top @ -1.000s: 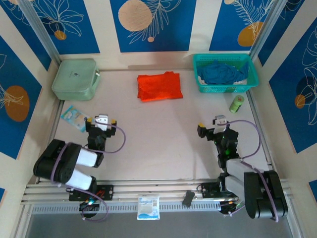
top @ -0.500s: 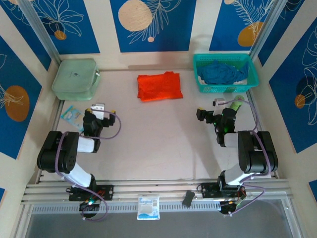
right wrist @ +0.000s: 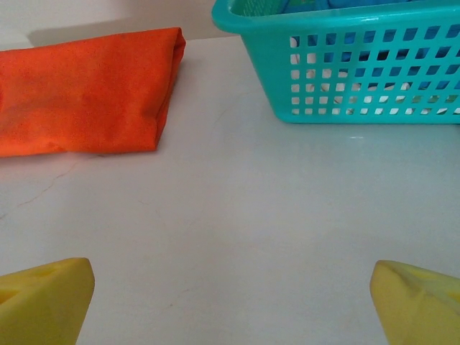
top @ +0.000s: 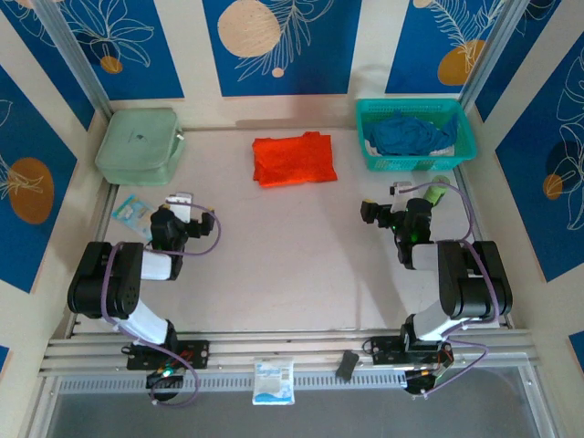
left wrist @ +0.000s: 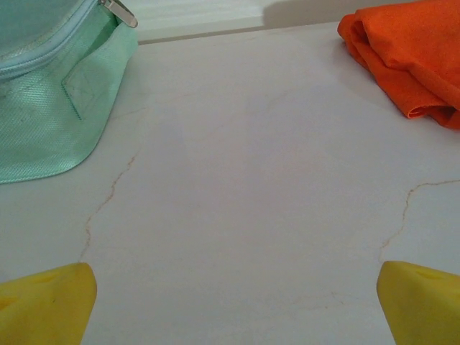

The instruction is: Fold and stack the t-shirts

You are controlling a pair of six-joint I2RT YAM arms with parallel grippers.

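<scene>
You look about halfway — your orange t-shirt (top: 294,159) lies folded on the tabletop (top: 292,251), the dark blue t-shirt (top: 411,132) bunched in the basket (top: 415,165); both arms' jaws wide, empty.

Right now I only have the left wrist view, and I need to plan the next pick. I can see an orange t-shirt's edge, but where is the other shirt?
Observer: The dark blue t-shirt lies bunched up inside the teal mesh basket, at the far right corner of the table.
Operator: Is the other arm carrying anything?
Observer: No. The right gripper is open with nothing between its fingers, and it faces the gap between the basket and the orange t-shirt.
Operator: And the orange one, is it folded?
Observer: Yes. It lies folded flat at the far middle of the table, apart from the basket.
</scene>
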